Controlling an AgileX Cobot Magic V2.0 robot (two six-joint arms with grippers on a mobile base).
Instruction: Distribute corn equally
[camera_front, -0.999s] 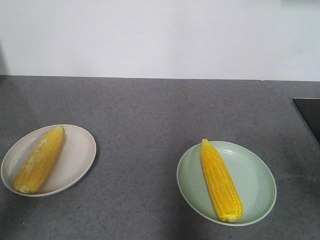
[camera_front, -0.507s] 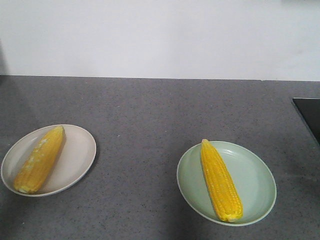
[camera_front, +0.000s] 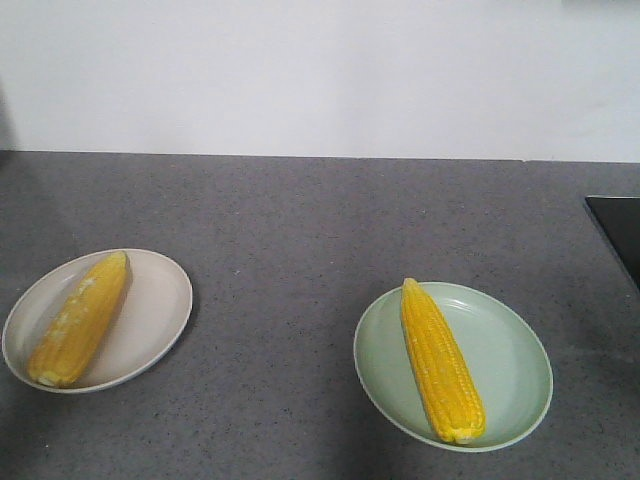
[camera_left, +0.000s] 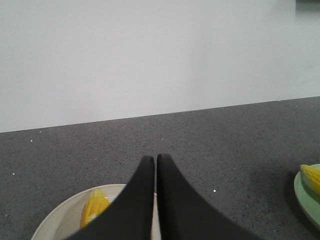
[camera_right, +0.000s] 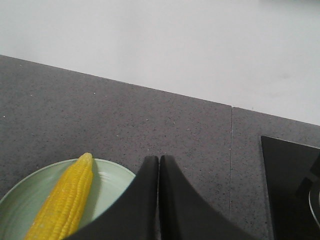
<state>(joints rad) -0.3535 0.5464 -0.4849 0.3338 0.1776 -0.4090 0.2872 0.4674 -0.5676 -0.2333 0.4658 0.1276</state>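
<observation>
Two corn cobs are lying apart for you: one cob (camera_front: 80, 320) on the beige plate (camera_front: 160, 300), one cob (camera_front: 441, 360) on the green plate (camera_front: 510, 370). Your left gripper (camera_left: 151, 162) and right gripper (camera_right: 158, 161) are both pressing their fingertips together, holding nothing.

Even, soft light; slightly grainy.

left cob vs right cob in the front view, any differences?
Colour: the left cob is duller with pale whitish patches; the right cob is evenly bright yellow.
Lean: the left cob's tip points up and to the right; the right cob's tip points up and to the left.
Plate: the left cob lies on a beige plate, the right cob on a pale green plate.
Shared: each is whole, husked, alone on its plate, with no tool touching it.
</observation>
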